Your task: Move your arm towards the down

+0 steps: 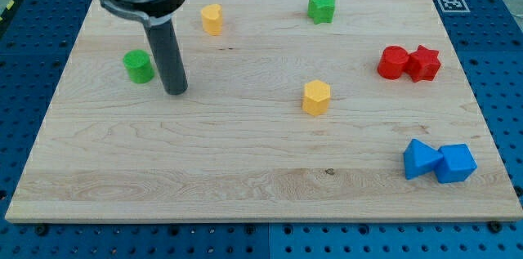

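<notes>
Arm: my rod comes down from the view's top left, nearly upright, a dark smooth cylinder under a black collar
Tip: my tip rests on the board just to the right of the green cylinder, close but apart from it
Claw: none fitted, so I have no open or closed state to report
Near row: two blue blocks touching at the view's bottom right, a blue wedge and a blue cube
Middle: one yellow hexagonal block, standing alone
Farther: two red blocks touching at the right, a red cylinder and a red star
Far edge: one yellow block and one green star, well apart
Count: eight blocks, two of each colour
Surface: pale wooden board with visible grain, on a blue perforated table
</notes>
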